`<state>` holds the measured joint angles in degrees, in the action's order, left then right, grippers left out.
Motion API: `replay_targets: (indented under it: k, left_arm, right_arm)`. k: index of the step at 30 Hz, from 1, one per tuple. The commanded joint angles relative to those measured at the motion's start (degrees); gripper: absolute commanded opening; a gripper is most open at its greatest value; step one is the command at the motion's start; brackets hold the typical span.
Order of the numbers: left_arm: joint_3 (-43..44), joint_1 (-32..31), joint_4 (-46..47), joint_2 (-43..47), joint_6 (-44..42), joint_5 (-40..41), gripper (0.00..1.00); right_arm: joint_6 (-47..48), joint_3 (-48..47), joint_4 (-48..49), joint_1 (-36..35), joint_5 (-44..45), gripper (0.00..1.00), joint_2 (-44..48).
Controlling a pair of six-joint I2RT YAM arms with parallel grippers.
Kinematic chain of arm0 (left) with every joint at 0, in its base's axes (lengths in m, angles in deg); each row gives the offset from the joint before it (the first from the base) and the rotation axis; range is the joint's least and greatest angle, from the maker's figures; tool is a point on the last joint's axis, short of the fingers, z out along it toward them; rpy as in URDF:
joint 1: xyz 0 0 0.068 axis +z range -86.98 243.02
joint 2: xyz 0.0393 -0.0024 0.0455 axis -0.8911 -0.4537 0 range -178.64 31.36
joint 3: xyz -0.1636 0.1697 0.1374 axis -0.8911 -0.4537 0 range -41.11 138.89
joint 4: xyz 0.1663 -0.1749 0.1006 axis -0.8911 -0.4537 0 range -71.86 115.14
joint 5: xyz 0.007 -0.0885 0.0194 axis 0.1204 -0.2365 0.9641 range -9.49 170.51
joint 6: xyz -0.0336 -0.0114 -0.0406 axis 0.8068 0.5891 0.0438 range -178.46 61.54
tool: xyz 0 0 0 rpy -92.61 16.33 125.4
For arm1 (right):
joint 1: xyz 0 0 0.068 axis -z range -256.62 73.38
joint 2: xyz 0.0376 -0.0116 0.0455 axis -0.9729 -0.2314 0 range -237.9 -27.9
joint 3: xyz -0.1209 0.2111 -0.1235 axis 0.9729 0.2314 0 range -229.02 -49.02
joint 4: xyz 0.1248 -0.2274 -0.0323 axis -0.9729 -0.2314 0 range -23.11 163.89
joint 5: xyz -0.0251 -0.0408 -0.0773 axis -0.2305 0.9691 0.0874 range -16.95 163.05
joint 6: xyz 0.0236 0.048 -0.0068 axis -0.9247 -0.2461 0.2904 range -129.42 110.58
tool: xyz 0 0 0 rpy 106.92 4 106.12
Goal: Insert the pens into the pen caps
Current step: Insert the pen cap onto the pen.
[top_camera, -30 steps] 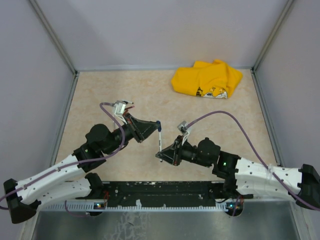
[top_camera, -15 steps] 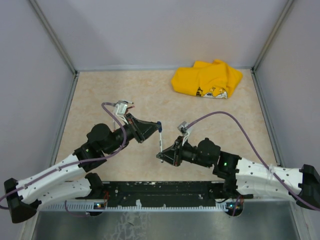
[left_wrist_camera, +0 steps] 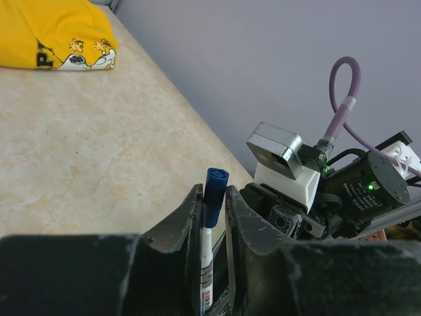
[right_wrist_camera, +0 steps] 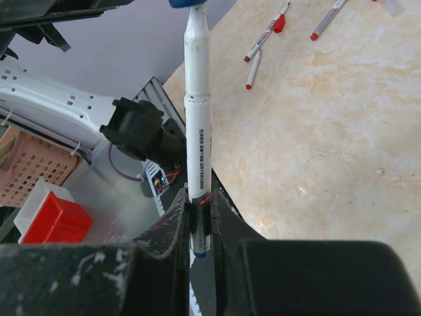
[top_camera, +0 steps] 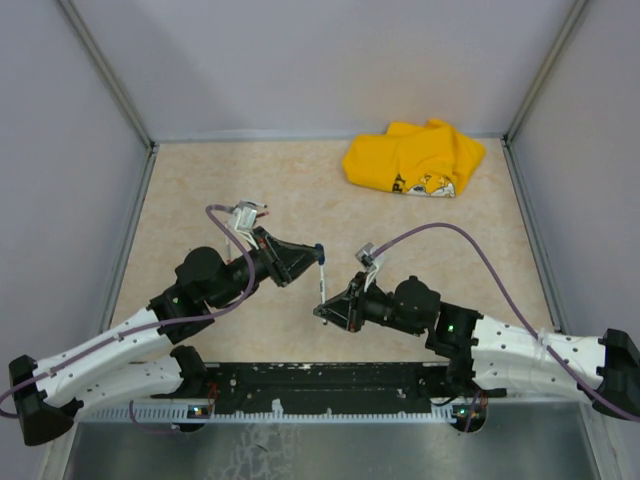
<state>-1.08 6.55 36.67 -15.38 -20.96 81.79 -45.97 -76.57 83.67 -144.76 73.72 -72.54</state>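
Beige tabletop (top_camera: 200, 190), pale walls; a yellow cloth (top_camera: 412, 158) lies well beyond both arms. At centre the right gripper (right_wrist_camera: 198, 205) pinches the white pen (right_wrist_camera: 197, 118) near its lower end. Barrel's long axis runs straight out from those fingertips to the left gripper (left_wrist_camera: 214, 207), which is the nearer one to the blue cap (left_wrist_camera: 215, 187). That cap sits on the pen's far end between the left fingers; clamped or merely flanked, cannot tell. Looks not fully seated. Some loose pens (right_wrist_camera: 266, 31) lie farther out.

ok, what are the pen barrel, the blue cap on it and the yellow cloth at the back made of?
The pen barrel looks like smooth white plastic, slightly glossy, with printed text. The blue cap: moulded plastic by the look, hollow end. The yellow cloth: soft fabric, maybe cotton knit; it lies crumpled in folds and carries a printed cartoon.
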Motion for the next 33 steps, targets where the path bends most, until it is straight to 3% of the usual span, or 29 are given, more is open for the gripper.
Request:
replay_targets:
  k: [1, 15, 25, 33]
  left_arm:
    - [-0.38, -0.13, -0.54, 0.79, -0.39, -1.57, 0.25]
    - [-0.35, -0.13, -0.45, 0.79, -0.50, -1.52, 0.30]
    - [-0.30, -0.16, -0.61, 1.00, -0.27, -0.88, 0.58]
    - [-0.16, -0.13, -0.54, 0.61, 0.43, -0.14, 0.63]
  right_arm:
    - [0.81, -3.83, 3.26, -0.06, 1.79, 0.00, 0.58]
    - [1.13, -4.35, 3.20, -0.07, 1.75, 0.00, -0.26]
    - [1.45, -4.62, 2.59, -0.02, 1.85, 0.00, 0.08]
    - [2.40, -4.60, 4.15, -0.02, -0.88, 0.00, -0.43]
